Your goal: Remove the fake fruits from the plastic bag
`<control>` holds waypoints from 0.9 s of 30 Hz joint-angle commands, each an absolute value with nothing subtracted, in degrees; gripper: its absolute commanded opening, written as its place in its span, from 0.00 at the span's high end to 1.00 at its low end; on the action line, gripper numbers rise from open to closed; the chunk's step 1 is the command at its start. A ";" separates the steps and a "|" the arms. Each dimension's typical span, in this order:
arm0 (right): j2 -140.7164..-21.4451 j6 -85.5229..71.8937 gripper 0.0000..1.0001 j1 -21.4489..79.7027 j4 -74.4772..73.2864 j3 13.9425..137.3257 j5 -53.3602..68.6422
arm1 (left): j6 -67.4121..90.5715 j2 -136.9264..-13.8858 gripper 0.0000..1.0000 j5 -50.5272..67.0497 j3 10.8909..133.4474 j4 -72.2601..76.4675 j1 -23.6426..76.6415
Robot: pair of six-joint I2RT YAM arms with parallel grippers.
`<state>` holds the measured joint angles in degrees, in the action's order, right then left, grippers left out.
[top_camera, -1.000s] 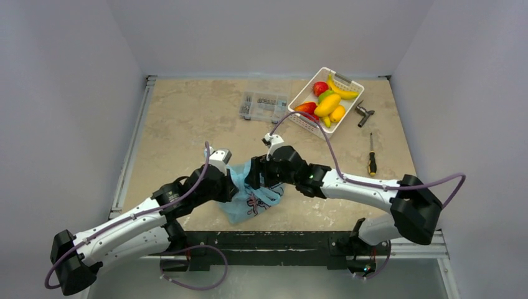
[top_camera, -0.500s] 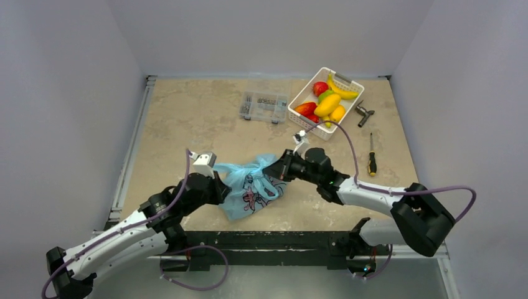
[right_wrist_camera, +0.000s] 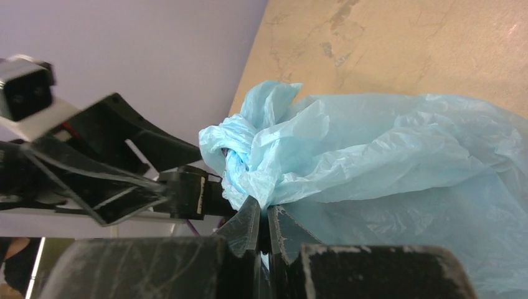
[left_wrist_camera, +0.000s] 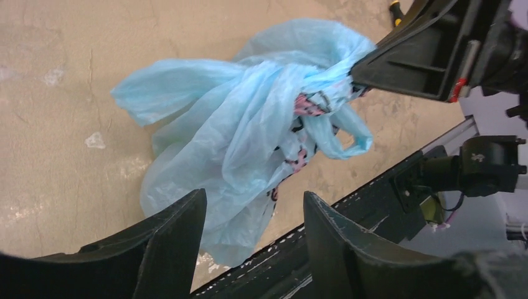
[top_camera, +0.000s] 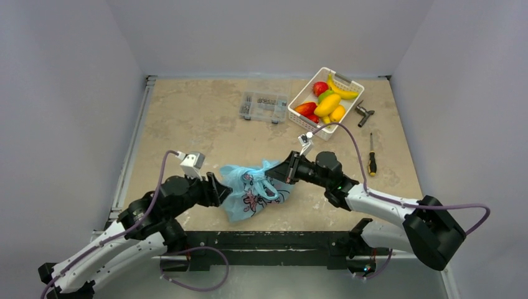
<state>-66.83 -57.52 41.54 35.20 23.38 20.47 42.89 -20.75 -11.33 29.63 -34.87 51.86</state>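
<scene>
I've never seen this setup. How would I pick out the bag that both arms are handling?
Find the beige table, then the middle of its near edge. There lies the plastic bag, pinched at one end by the right claw, with the left claw open at the other. It is the only soft, crumpled, light blue thing; the white basket, clear box and screwdriver are hard.

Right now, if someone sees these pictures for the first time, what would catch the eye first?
The light blue plastic bag lies crumpled near the front edge of the table. The right gripper is shut on its bunched end, while the left gripper stands open beside it. At the back, just right of centre, a white basket holds bright fruits.
</scene>
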 commanded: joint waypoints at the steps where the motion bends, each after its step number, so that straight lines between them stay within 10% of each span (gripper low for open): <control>1: -64.88 -49.70 1.00 41.37 28.15 27.79 21.76 | 34.64 -28.13 0.37 -8.95 41.98 -36.30 51.77; 12: -62.07 -45.66 1.00 41.46 24.18 27.74 23.21 | 30.30 -58.25 0.38 -13.21 60.15 -40.70 51.72; 27: -60.35 -45.46 1.00 41.48 24.22 25.35 24.54 | 34.23 -59.69 0.75 -7.35 50.32 -33.93 51.86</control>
